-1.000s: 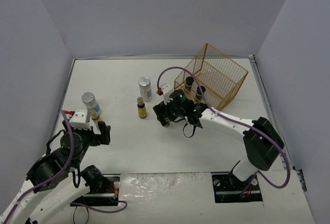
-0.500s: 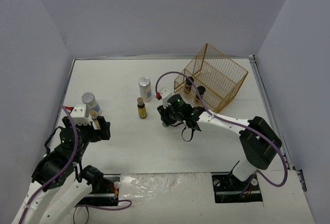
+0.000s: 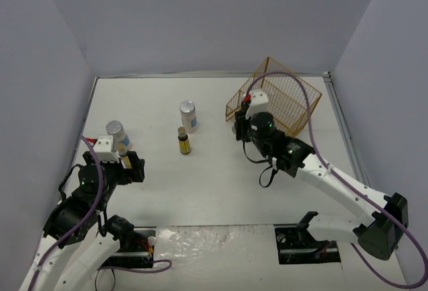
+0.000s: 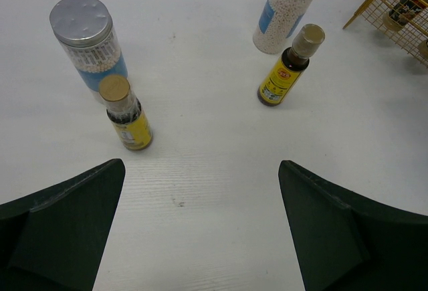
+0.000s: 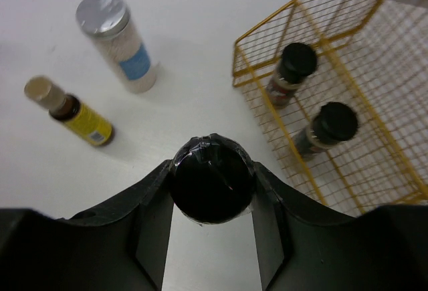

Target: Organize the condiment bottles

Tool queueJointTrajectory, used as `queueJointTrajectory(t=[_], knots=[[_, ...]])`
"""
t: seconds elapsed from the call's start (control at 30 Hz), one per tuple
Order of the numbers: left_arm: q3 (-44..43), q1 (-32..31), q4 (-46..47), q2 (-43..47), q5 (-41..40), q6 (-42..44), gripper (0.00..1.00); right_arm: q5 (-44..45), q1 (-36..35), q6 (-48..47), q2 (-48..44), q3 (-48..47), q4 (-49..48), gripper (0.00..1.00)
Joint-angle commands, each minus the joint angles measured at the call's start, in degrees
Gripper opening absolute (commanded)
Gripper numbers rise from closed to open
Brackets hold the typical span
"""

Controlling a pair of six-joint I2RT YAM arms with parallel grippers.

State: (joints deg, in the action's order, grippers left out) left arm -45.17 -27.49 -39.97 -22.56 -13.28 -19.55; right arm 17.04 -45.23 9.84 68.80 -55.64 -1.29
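Right gripper [image 5: 211, 187] is clamped tight on a black-capped jar [image 5: 211, 170], right by the corner of the gold wire basket [image 5: 374, 50], where two more dark jars [image 5: 289, 70] stand inside. Left gripper [image 4: 200, 170] gapes wide, empty, facing a slim yellow-labelled bottle [image 4: 128, 114] just beside a silver-lidded jar [image 4: 83, 40]. Farther out stand another slim bottle [image 4: 286, 67] and a second pale jar [image 4: 284, 13].

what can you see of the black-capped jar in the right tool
The black-capped jar shows only from above: a round, glossy black cap, seemingly covered in clear film that wrinkles at its edge. The body is hidden under the cap. It looks upright, pinched between the dark fingers of the right tool, apparently off the white table, beside the gold wire basket.
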Motion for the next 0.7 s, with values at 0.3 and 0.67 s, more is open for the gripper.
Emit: queueJointTrajectory(t=[0.3, 0.67], knots=[[-1.47, 1.91, 4.41, -2.34, 2.39, 0.48, 0.97, 6.68, 18.16, 11.92, -4.64, -0.19, 8.27, 0.00], [-1.50, 2.44, 4.49, -2.22, 2.56, 0.57, 0.97, 3.45, 22.11, 13.16, 0.25, 4.71, 2.88, 0.00]])
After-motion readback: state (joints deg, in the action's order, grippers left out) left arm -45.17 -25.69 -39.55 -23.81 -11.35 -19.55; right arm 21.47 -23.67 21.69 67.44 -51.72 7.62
